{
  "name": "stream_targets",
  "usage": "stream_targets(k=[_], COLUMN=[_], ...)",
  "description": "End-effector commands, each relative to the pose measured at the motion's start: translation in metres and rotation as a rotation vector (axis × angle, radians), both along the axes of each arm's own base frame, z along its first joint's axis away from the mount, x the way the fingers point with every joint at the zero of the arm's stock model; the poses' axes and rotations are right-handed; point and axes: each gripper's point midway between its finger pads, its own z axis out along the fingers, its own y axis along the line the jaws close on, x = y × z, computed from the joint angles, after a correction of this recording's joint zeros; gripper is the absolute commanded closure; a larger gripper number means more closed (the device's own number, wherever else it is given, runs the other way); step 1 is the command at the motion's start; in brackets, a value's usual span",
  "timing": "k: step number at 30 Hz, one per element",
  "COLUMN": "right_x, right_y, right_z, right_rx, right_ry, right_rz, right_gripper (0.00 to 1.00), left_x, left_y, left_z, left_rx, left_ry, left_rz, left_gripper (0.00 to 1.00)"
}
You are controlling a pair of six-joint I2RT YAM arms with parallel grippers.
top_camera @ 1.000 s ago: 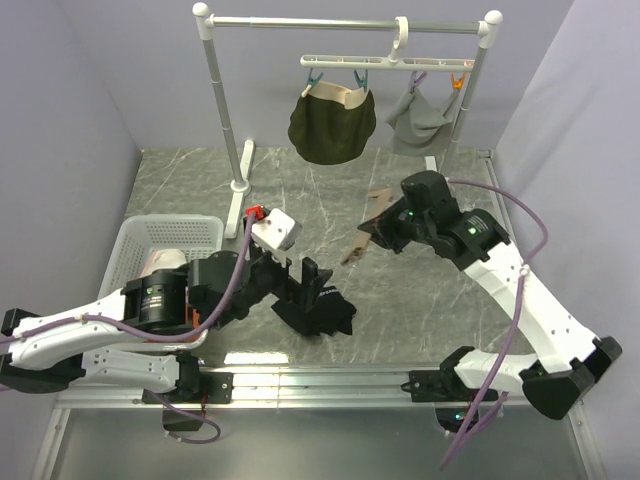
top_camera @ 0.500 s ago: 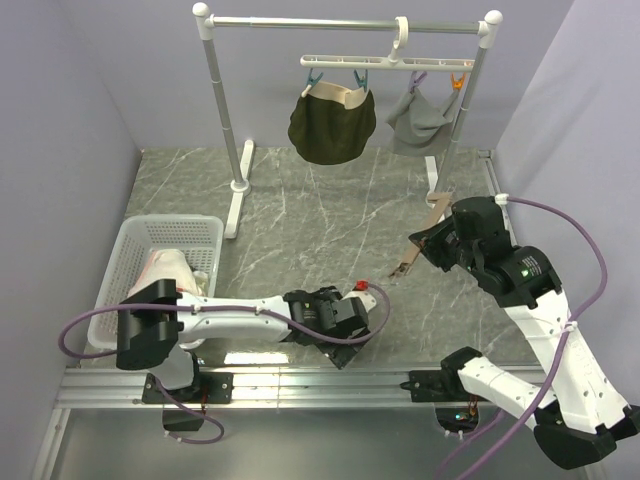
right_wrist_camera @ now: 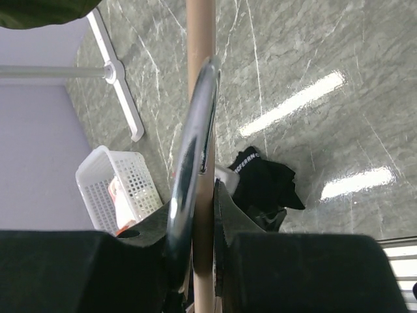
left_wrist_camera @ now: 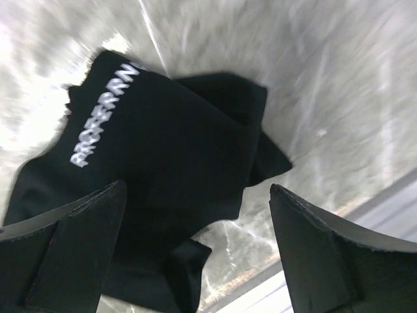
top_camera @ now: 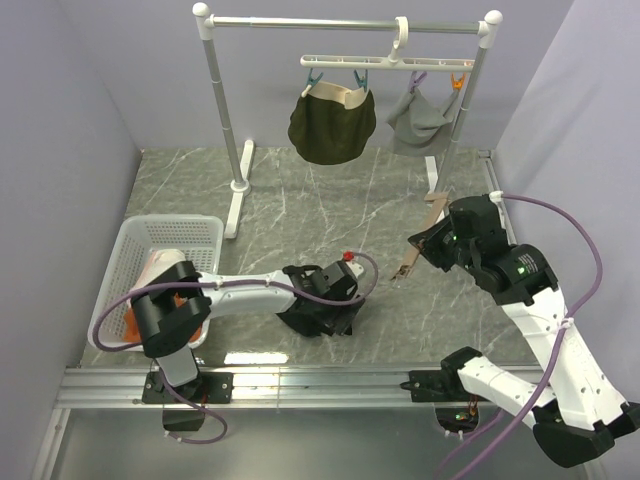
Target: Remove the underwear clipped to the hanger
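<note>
Black underwear [top_camera: 312,322] with white lettering lies crumpled on the table [left_wrist_camera: 169,130], also seen in the right wrist view [right_wrist_camera: 264,182]. My left gripper [top_camera: 325,303] hovers just above it, open, its fingers [left_wrist_camera: 85,228] spread to either side of the cloth. Olive green underwear [top_camera: 333,128] with a cream waistband and grey underwear [top_camera: 420,118] hang clipped to the white hanger [top_camera: 385,63]. My right gripper [top_camera: 420,243] is shut on a tan wooden bar [right_wrist_camera: 201,59] with a chrome hook [right_wrist_camera: 195,124], held above the table's right side.
The white rack has a left pole [top_camera: 222,100] with a foot [top_camera: 238,190] and a right pole [top_camera: 468,95]. A white basket [top_camera: 170,226] with orange and white cloth stands at the left. Purple walls close in both sides.
My left gripper has moved onto the black underwear from above and settled over it. The right arm drew back to the right with the tan bar, then stayed put.
</note>
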Motion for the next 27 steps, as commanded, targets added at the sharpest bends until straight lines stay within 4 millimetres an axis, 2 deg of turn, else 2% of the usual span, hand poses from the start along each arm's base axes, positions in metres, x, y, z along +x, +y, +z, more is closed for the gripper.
stream_targets(k=[1, 4, 7, 8, 9, 11, 14, 16, 18, 19, 21, 22, 23, 24, 25, 26, 27], right_x=[0.007, 0.007, 0.007, 0.007, 0.007, 0.007, 0.008, 0.009, 0.009, 0.010, 0.011, 0.011, 0.013, 0.012, 0.013, 0.017, 0.017], right_y=[-0.001, 0.001, 0.003, 0.003, 0.004, 0.004, 0.005, 0.005, 0.008, 0.009, 0.012, 0.014, 0.017, 0.022, 0.027, 0.032, 0.036], right_z=[0.012, 0.010, 0.009, 0.009, 0.009, 0.011, 0.012, 0.012, 0.012, 0.013, 0.012, 0.012, 0.012, 0.009, 0.009, 0.011, 0.010], right_rx=[0.005, 0.017, 0.025, 0.024, 0.023, 0.025, 0.025, 0.021, 0.022, 0.021, 0.027, 0.027, 0.033, 0.039, 0.046, 0.053, 0.052], right_ry=[-0.054, -0.055, -0.054, -0.052, -0.054, -0.059, -0.068, -0.068, -0.067, -0.068, -0.066, -0.070, -0.077, -0.070, -0.076, -0.092, -0.097], right_rz=[-0.001, 0.004, 0.013, 0.014, 0.016, 0.019, 0.026, 0.034, 0.046, 0.053, 0.070, 0.083, 0.097, 0.129, 0.155, 0.177, 0.208], right_gripper=[1.00, 1.00, 1.00, 1.00, 1.00, 1.00, 1.00, 1.00, 1.00, 1.00, 1.00, 1.00, 1.00, 1.00, 1.00, 1.00, 1.00], left_x=[-0.008, -0.004, -0.004, -0.002, -0.001, 0.004, 0.015, 0.029, 0.051, 0.056, 0.076, 0.076, 0.080, 0.089, 0.091, 0.092, 0.093], left_y=[-0.006, 0.003, 0.008, 0.009, 0.013, 0.016, 0.030, 0.048, 0.059, 0.088, 0.121, 0.143, 0.167, 0.192, 0.210, 0.243, 0.259], left_z=[-0.009, -0.022, -0.035, -0.036, -0.038, -0.036, -0.021, 0.008, 0.068, 0.084, 0.156, 0.171, 0.197, 0.212, 0.218, 0.222, 0.222], left_rx=[-0.020, 0.000, -0.001, -0.003, 0.000, 0.008, 0.031, 0.047, -0.028, 0.040, -0.055, -0.039, -0.066, -0.064, -0.048, -0.005, 0.031], left_ry=[0.026, 0.048, 0.083, 0.083, 0.089, 0.070, 0.003, -0.070, -0.164, -0.207, -0.314, -0.335, -0.399, -0.431, -0.454, -0.481, -0.495], left_rz=[-0.057, -0.036, -0.027, -0.020, -0.005, 0.027, 0.092, 0.178, 0.287, 0.357, 0.518, 0.569, 0.638, 0.708, 0.748, 0.834, 0.850], left_gripper=[0.04, 0.09, 0.27, 0.45, 0.59, 1.00, 1.00, 1.00, 1.00, 1.00, 1.00, 1.00, 1.00, 1.00, 1.00, 1.00, 1.00])
